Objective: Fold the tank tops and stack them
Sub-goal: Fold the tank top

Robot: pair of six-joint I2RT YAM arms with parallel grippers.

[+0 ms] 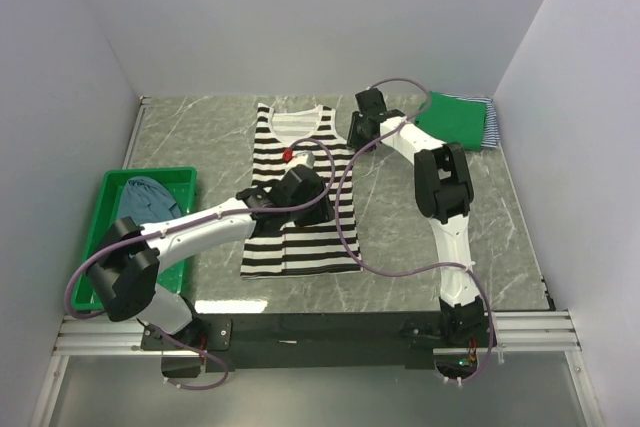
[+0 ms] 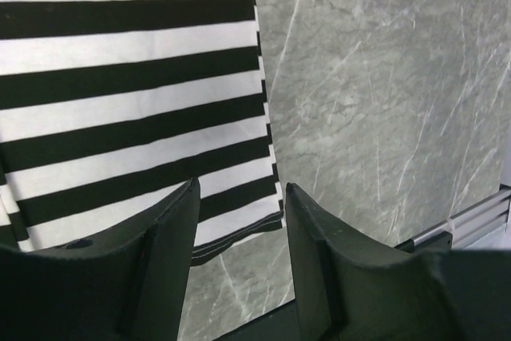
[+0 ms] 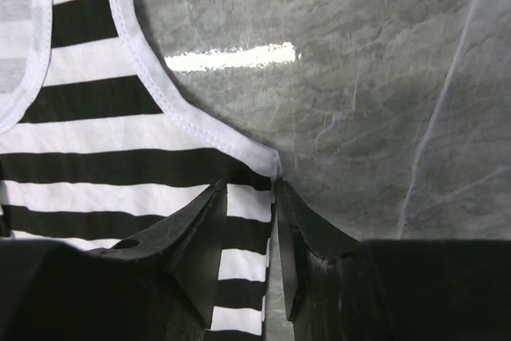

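A rigid green bin [image 1: 160, 174] sits at the left edge of the marble table [image 1: 200, 137]. It holds one garment, the dusty blue tank top [image 1: 145, 197], which lies crumpled against the bin's far end. The near part of the bin is hidden behind the left arm. At the far right corner, outside any container, the plain green tank top [image 1: 455, 117] lies folded on the thin navy-white striped tank top [image 1: 490, 125], whose edge shows along its right side. The bold black-white striped tank top [image 1: 300, 247] is spread flat in the middle of the table, with its neckline toward the far wall and its hem toward the arms. The left gripper [image 2: 239, 189] hangs over the garment's right side with its fingers spread wide and nothing between them. The right gripper [image 3: 247, 189] is down at the top's right side edge, just under the armhole. Its fingers stand a narrow gap apart, either side of that edge, and the cloth there lies flat.
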